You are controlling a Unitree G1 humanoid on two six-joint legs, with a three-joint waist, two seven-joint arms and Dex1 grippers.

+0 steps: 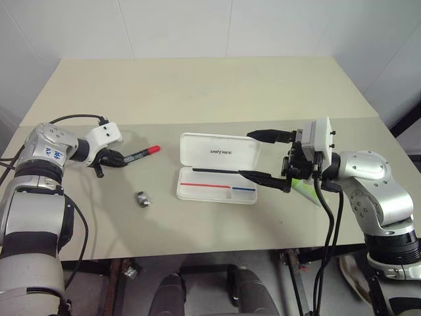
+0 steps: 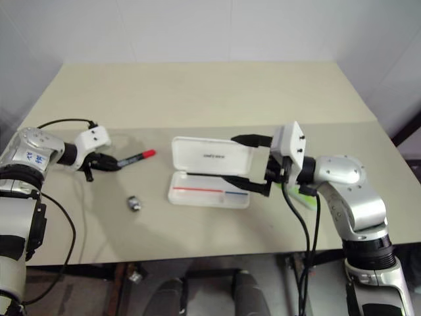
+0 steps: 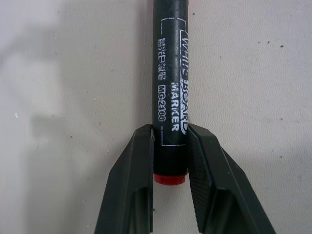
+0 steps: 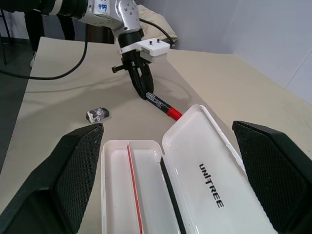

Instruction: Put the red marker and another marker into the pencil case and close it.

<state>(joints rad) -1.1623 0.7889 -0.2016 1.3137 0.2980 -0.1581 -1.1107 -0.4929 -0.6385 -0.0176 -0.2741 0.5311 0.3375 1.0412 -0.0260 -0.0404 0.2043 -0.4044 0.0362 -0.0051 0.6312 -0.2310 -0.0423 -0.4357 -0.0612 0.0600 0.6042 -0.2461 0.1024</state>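
The red marker (image 1: 139,155) is seen as a slim pen with a black barrel printed in white lettering and a red tip pointing toward the pencil case (image 1: 220,166); it lies on the beige counter (image 1: 197,85), left of the case and apart from it. The case is white, flat and rounded at the corners, and it is found open near the middle of the counter, its lid laid back with dark "UNITREE" lettering showing and a red and a blue stripe visible along the tray. The other marker (image 1: 305,189), light green, is glimpsed on the counter just behind the right arm, largely hidden. A small grey crumpled object (image 1: 143,199) is set on the counter between the red marker and the near edge. The far half of the counter is left bare, and open surface is kept between the marker and the case; the case's tray sits a little back from the near edge. The left gripper (image 3: 170,161) is reached in low from the left, angled down to the counter, and its fingers (image 3: 139,161) are closed against both sides of the marker's black end. The right gripper (image 1: 266,155) is held level above the case's right end, pointing left, with its fingers spread wide and nothing between them.
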